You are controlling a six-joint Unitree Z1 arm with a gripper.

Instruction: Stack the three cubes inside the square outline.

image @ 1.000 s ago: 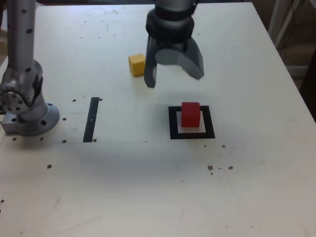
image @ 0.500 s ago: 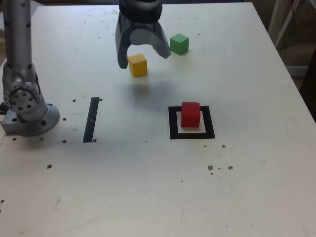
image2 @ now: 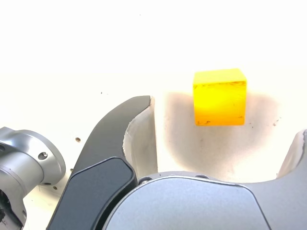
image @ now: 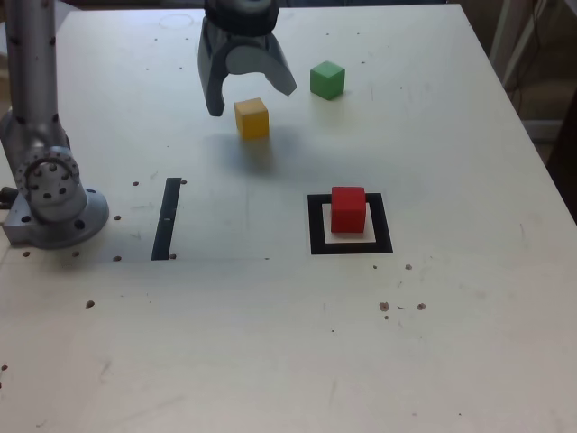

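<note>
The end effector (image: pixel 248 97) has swung toward the exterior view's left, uncovering the green cube (image: pixel 327 79); it now hangs spread open and empty over the yellow cube (image: pixel 252 118). The red cube (image: pixel 348 209) sits inside the square outline (image: pixel 315 225) on the surface (image: pixel 270 343).

From the wrist view, the yellow cube (image2: pixel 219 97) lies between the open jaws, untouched.

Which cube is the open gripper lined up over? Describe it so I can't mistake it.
On the white table, look beyond the black square outline holding the red cube. Two loose cubes sit there; it's the yellow cube beneath the gripper, not the green cube.
</note>
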